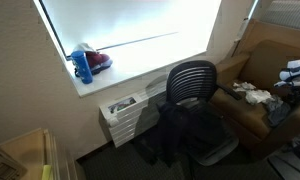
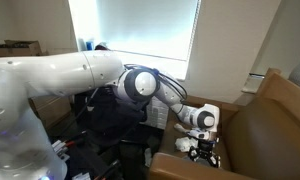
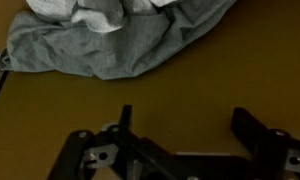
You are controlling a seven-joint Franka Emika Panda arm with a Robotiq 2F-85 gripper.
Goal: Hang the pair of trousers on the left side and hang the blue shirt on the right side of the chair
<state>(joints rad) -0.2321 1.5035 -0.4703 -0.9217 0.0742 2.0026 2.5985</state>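
Observation:
The blue shirt (image 3: 120, 50) lies crumpled on the brown armchair seat, at the top of the wrist view, with a small white cloth (image 3: 98, 12) on it. My gripper (image 3: 188, 122) hovers open over bare seat just short of the shirt, nothing between its fingers (image 3: 252, 128). In both exterior views the gripper (image 2: 202, 150) (image 1: 290, 84) hangs above the armchair. The pair of trousers (image 1: 185, 132) is heaped, dark, on the seat of the black swivel chair (image 1: 193, 78), which stands under the window.
The wide brown armchair (image 1: 258, 122) fills the right side, next to the chair. A white vented unit (image 1: 125, 112) stands against the wall below the sill, where blue and red items (image 1: 85, 63) rest. My white arm (image 2: 60, 80) spans the foreground.

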